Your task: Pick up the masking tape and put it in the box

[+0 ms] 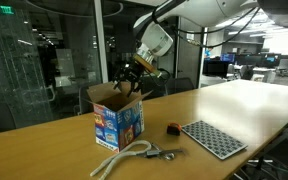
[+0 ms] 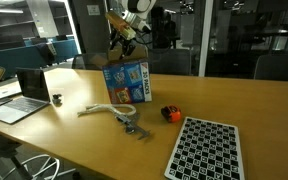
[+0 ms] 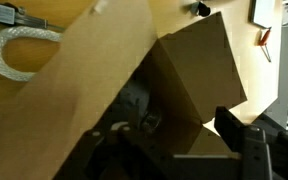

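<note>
The box (image 1: 117, 120) stands on the wooden table with its brown flaps up and blue printed sides; it also shows in an exterior view (image 2: 127, 83). My gripper (image 1: 130, 84) hangs just above its open top, seen also in an exterior view (image 2: 124, 43). In the wrist view the box's flaps (image 3: 194, 60) fill the frame and my gripper's fingers (image 3: 174, 142) stand apart, open. A dark roundish shape (image 3: 139, 108) low inside the box looks like the masking tape; it is dim and partly hidden. The tape does not show in either exterior view.
A white rope (image 1: 119, 158) and a small metal tool (image 1: 164, 153) lie in front of the box. A small red object (image 1: 172, 127) and a grey patterned mat (image 1: 214, 138) lie beside them. A laptop (image 2: 19, 95) sits at the table's end.
</note>
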You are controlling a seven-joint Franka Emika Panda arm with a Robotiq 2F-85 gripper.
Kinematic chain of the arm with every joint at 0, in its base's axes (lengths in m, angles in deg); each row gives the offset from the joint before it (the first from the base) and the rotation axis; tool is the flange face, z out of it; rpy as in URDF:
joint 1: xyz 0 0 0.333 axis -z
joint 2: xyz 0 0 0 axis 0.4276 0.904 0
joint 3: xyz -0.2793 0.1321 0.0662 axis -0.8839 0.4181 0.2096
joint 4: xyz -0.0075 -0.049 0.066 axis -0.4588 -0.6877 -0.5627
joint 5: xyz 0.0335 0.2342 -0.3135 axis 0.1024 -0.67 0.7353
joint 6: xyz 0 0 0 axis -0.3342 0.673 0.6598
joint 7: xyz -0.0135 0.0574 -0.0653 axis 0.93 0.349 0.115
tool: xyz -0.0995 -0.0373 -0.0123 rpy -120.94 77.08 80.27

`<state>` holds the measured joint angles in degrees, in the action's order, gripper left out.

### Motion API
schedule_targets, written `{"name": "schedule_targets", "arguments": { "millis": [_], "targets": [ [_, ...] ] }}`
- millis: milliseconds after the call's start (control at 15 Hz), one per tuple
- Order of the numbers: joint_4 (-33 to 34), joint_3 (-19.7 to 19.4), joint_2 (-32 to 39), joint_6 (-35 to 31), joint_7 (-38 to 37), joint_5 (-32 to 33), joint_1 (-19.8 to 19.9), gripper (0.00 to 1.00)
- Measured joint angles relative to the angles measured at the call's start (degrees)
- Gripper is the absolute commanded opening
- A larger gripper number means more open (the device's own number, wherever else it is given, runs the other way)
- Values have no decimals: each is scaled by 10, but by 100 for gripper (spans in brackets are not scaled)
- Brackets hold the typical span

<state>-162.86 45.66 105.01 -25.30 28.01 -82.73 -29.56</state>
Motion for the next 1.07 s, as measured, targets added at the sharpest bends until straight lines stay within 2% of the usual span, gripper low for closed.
{"name": "schedule_targets", "arguments": {
  "millis": [333,600,800,933,1067],
  "targets": [
    [6,-2,0,30,-4,13,0,100],
    [42,-17,-15,151,-33,129,-5,100],
    [56,-33,-62,235,-38,220,-8,100],
    [50,-43,-106,270,-38,280,-10,100],
    [24,-50,-156,275,-38,330,-10,100]
  ]
}}
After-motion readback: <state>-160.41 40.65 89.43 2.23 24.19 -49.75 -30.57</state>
